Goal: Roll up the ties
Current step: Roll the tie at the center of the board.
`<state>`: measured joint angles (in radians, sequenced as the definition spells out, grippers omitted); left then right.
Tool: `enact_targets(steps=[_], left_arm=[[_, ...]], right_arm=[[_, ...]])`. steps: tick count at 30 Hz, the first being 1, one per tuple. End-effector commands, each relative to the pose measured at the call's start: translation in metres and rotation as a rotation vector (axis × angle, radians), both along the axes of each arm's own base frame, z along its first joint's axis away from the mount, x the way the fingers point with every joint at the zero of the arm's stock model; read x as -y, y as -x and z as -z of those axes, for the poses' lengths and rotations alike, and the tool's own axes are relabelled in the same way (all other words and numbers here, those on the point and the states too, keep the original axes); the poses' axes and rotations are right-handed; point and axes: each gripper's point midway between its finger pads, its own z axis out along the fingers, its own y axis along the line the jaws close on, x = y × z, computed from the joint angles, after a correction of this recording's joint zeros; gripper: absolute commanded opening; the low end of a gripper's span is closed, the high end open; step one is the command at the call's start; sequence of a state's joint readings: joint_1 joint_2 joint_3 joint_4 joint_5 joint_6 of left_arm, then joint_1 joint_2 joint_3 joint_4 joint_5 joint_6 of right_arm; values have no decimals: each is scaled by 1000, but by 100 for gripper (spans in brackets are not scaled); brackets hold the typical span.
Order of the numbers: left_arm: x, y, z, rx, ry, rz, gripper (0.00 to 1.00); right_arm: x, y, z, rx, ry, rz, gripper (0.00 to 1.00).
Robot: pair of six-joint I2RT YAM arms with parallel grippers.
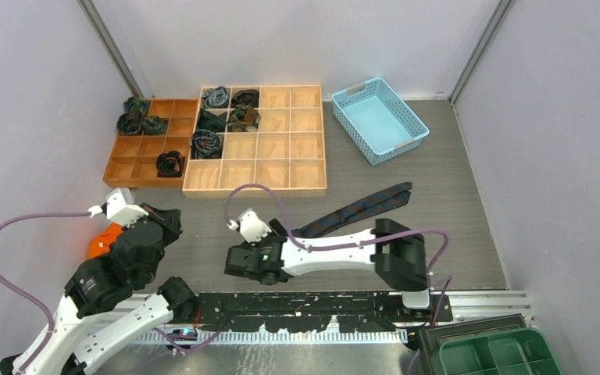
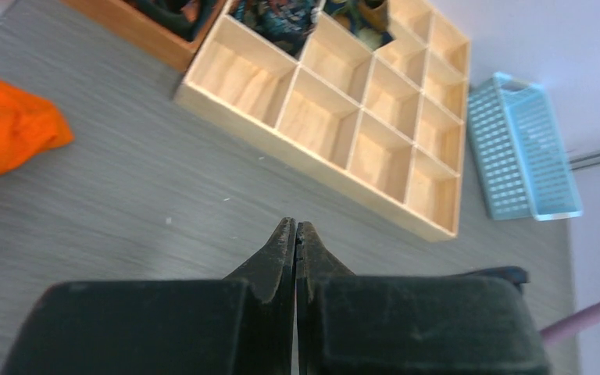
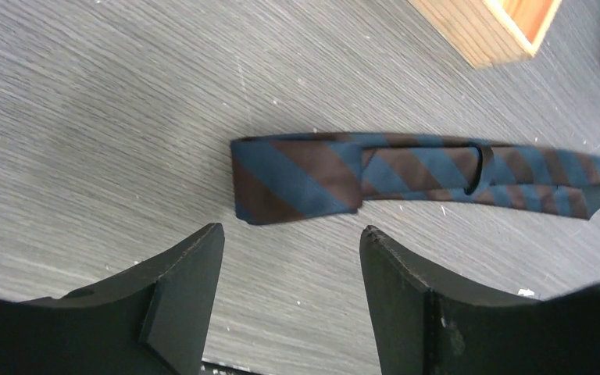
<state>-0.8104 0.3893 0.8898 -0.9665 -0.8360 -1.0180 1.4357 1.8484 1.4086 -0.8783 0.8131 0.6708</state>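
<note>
— So, where is the tie?
— I have the tie (image 3: 406, 176) lying flat on the worktop (image 3: 86, 117). It has blue and brown stripes, and its layers overlap along the middle. Its blunt end sits just ahead of the gap in my right hand (image 3: 289, 242), whose fingers stand apart and touch nothing.
— And the other side?
— My left hand (image 2: 295, 231) is pressed together and empty, over bare worktop near the orange lump (image 2: 4, 125).
— Any rolled ones?
— Coils (image 1: 206, 144) sit in the left-hand cells of the pale tray (image 1: 312, 187) and in the darker tray (image 1: 121, 168) touching it. A blue basket (image 1: 379, 121) stands to their right.
</note>
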Motion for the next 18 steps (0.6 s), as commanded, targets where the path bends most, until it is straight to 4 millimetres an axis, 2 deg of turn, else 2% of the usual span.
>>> enact_targets(steps=[1,4,7,14,18], left_arm=[[-25,11,8,-51,-89,-61,0],[-29,14,6,-47,-92,-68,0],[-32,16,4,-36,-83,-71,0],[-40,20,1,-12,-84,-79,0],[-41,20,0,-8,-88,-81,0]], right_arm=[[-24,-13,0,60,82,-75,71],[-32,-15,17,39,110,-92,71],[-30,-20,33,-1,121,-67,70],[-7,-29,62,-47,149,0,69],[4,-34,77,-98,141,31,63]])
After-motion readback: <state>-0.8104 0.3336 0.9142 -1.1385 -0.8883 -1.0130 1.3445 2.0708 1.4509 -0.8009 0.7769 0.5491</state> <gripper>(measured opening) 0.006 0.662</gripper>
